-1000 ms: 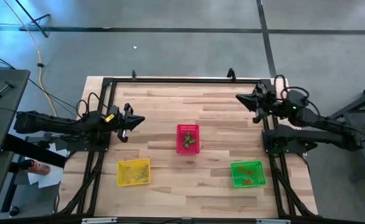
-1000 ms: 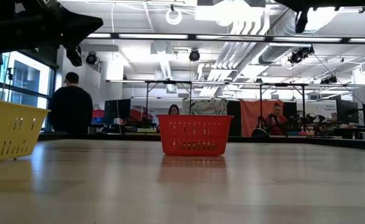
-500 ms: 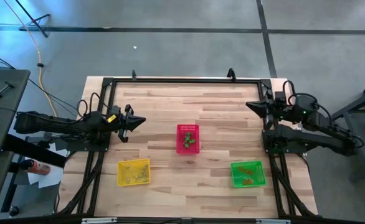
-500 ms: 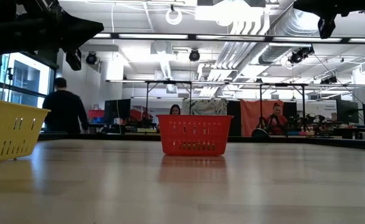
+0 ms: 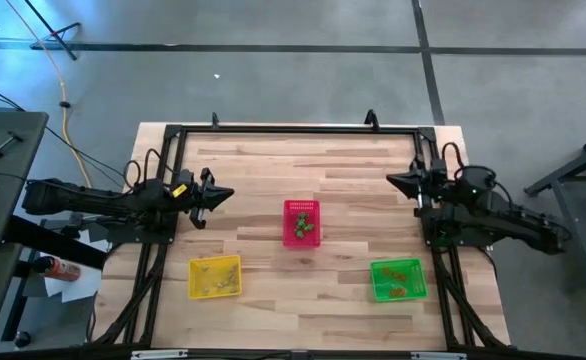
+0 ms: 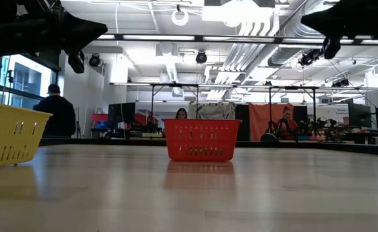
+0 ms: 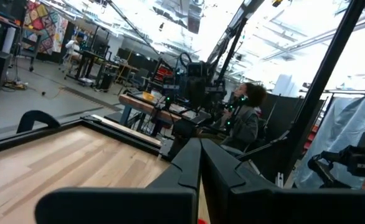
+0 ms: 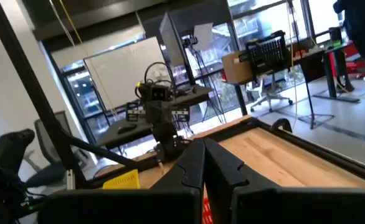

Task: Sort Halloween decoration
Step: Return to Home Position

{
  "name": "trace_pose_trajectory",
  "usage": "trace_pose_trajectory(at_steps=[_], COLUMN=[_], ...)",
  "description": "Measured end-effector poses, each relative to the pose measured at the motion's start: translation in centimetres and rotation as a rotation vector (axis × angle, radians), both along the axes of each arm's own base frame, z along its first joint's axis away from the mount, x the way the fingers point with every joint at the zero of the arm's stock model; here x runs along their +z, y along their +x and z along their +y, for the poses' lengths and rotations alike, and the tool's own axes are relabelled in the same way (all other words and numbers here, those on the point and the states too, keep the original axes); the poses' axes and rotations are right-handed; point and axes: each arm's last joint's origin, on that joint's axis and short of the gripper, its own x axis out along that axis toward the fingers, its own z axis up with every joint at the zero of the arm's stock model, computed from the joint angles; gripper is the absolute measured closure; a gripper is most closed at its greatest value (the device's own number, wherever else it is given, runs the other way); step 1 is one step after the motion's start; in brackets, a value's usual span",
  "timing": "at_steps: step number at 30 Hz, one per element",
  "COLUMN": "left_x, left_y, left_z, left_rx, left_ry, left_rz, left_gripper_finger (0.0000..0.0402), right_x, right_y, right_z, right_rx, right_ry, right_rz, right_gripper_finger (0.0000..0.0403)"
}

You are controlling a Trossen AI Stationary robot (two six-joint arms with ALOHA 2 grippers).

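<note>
Hovering over opposite edges of the surface, left gripper and right gripper — fingers pressed together, holding nothing.

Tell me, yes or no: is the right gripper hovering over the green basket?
No, the high view shows the right gripper well apart from the green basket, not above it.

Bright ceiling lights glare in the low view; the table mirrors the red basket softly
</note>
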Motion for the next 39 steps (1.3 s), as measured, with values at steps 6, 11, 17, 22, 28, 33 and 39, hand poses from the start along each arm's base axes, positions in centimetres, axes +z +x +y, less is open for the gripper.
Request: trace_pose_trajectory(at_steps=[6, 11, 17, 22, 28, 33, 39], left_x=[0.0, -0.2, -0.6, -0.8, -0.8, -1.0, -1.0], left_y=[0.0, 0.1, 0.2, 0.2, 0.2, 0.2, 0.2], left_z=[0.0, 0.0, 0.0, 0.0, 0.0, 0.0, 0.0], left_rx=[0.0, 0.002, 0.004, 0.003, 0.003, 0.003, 0.001], left_ry=[-0.001, -0.002, -0.003, -0.004, -0.004, -0.004, -0.004], left_rz=[0.0, 0.019, 0.061, 0.083, 0.09, 0.104, 0.104], left_gripper_finger=[0.0401, 0.0401, 0.0401, 0.0401, 0.0401, 0.0401, 0.0401], right_x=[-0.9, -1.9, -5.0, -5.8, -6.5, -7.9, -8.0], right_y=[-1.2, -0.7, 0.5, 0.8, 1.0, 1.2, 1.3], right_z=[0.4, 0.3, 0.4, 0.7, 0.7, 0.5, 0.6], right_rx=[-0.002, 0.016, 0.068, 0.052, -0.009, -0.07, -0.056], right_ry=[-0.011, 0.007, 0.037, 0.039, -0.052, -0.126, -0.152], right_rz=[-0.051, -0.021, -0.157, -0.095, -0.003, 0.167, 0.187], right_gripper_finger=[0.0403, 0.0403, 0.0403, 0.0403, 0.0403, 0.0403, 0.0403])
